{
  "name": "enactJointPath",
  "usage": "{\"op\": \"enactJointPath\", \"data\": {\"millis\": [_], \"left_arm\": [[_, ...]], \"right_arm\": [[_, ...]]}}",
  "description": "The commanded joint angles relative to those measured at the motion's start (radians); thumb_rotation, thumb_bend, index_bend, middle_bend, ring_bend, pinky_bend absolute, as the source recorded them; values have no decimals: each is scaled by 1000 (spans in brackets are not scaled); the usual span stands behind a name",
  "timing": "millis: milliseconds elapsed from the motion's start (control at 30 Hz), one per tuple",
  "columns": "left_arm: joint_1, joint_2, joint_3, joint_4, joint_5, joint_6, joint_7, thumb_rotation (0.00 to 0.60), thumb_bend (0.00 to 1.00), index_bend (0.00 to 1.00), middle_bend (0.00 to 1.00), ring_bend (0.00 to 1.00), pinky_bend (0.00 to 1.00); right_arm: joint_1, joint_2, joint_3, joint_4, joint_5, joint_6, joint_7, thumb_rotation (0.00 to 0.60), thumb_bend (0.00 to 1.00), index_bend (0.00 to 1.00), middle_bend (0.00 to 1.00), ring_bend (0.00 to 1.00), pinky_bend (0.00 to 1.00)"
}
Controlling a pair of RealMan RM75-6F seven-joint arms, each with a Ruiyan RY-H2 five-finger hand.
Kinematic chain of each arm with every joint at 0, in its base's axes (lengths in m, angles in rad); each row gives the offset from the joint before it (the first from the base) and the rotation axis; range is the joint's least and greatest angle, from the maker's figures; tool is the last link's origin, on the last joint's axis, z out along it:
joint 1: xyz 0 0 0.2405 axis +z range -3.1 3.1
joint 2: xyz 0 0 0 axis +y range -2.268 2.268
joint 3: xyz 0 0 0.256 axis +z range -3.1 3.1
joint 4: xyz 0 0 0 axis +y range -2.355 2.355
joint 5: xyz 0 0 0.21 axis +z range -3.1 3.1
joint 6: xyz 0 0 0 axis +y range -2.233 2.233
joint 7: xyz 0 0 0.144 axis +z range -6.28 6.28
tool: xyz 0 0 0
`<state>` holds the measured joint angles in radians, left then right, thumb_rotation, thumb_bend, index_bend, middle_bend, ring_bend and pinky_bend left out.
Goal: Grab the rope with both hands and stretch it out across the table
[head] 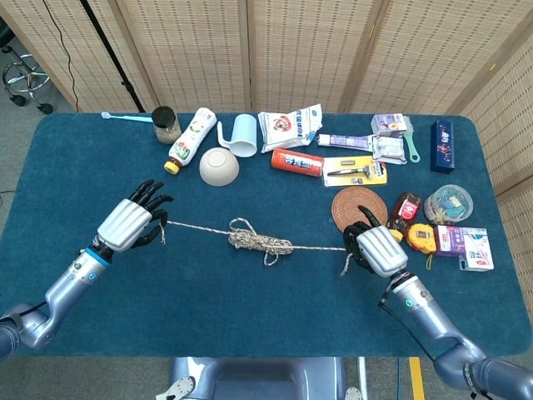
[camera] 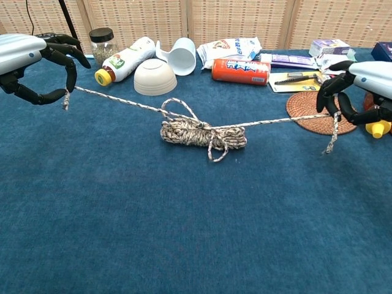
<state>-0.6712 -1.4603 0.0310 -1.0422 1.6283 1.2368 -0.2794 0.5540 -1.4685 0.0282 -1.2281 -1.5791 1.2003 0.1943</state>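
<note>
On a blue table (head: 75,175), the left hand (head: 129,223) pinches one end of the rope (camera: 202,132), its other fingers curled loosely above, a short tail hanging below the pinch. From there the cord runs taut to a bundle still coiled at mid-table, where a small loop stands up and another trails down. A second taut strand leaves the bundle for the right hand (head: 375,248), which grips the other end just beside a woven coaster (head: 359,212), its tail dangling too. Along the far edge lie a jar (head: 166,123), a bottle (head: 190,138), an upturned bowl (head: 219,166), a tipped cup (head: 242,135), an orange can (head: 296,161) and a razor pack (head: 355,171).
</note>
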Motion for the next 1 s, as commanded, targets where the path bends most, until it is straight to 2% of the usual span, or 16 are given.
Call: {"op": "enactJointPath", "data": {"millis": [33, 1000], "left_arm": [[8, 10, -5, 13, -8, 0, -7, 600, 472, 832, 252, 23, 0], [129, 112, -48, 185, -111, 13, -105, 600, 473, 833, 252, 21, 0]], "right_arm": [[-7, 9, 2, 4, 5, 4, 2, 600, 673, 704, 425, 359, 0], [-77, 70, 21, 16, 57, 35, 0, 600, 675, 706, 428, 366, 0]]}}
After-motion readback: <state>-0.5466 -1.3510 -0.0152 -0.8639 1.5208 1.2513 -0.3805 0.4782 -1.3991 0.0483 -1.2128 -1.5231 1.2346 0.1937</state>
